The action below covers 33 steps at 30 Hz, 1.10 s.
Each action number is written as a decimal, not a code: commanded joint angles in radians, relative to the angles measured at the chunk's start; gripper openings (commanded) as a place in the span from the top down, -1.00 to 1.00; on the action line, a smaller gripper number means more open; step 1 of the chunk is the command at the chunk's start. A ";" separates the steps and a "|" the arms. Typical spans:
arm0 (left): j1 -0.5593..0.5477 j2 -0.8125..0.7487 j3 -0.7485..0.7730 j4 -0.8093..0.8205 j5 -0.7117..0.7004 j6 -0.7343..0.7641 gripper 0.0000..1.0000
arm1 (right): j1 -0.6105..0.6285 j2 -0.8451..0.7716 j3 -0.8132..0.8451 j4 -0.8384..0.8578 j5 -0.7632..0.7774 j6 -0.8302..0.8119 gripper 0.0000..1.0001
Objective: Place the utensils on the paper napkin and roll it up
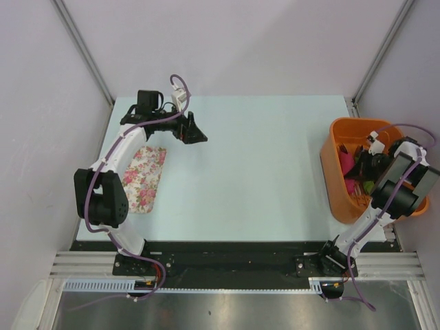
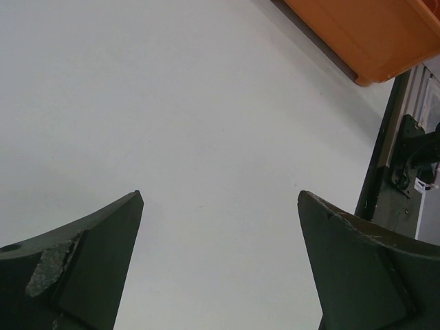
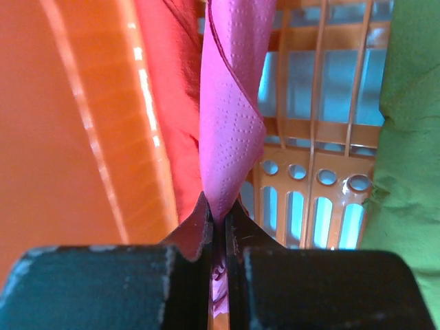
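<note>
The paper napkin [image 3: 230, 117] is a thin magenta-pink sheet with fine dotted embossing. It is not flat but gathered into a narrow, curling fold. One end is pinched between the closed fingers of the right gripper [image 3: 220, 237], inside the orange tub [image 3: 69, 151], and it lies against a red sheet [image 3: 172, 82].

Both arms [image 1: 118, 148] have white links, black joints, purple cables [image 1: 180, 79] and black tool fingers [image 2: 82, 268].

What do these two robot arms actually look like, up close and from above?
The left arm and right arm have white links, chunky black joints and looping purple cables. The left pincer has two dark wedge-shaped fingers, one with a scuffed grey patch.
</note>
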<state>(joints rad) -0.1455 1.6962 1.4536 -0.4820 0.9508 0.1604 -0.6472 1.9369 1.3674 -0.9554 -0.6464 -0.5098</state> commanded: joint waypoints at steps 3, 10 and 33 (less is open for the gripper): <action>0.007 -0.012 0.053 -0.004 -0.004 0.065 -0.99 | -0.052 0.008 0.157 -0.158 -0.156 -0.177 1.00; 0.040 -0.036 0.024 -0.015 -0.011 0.091 -0.99 | -0.063 0.034 0.222 -0.244 -0.118 -0.271 1.00; 0.053 0.016 0.056 -0.012 0.023 0.054 -0.99 | 0.007 0.185 0.236 -0.108 0.028 -0.171 0.85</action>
<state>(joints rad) -0.0994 1.7149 1.4860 -0.5182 0.9463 0.2138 -0.6483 2.1044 1.5848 -1.1194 -0.6609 -0.7185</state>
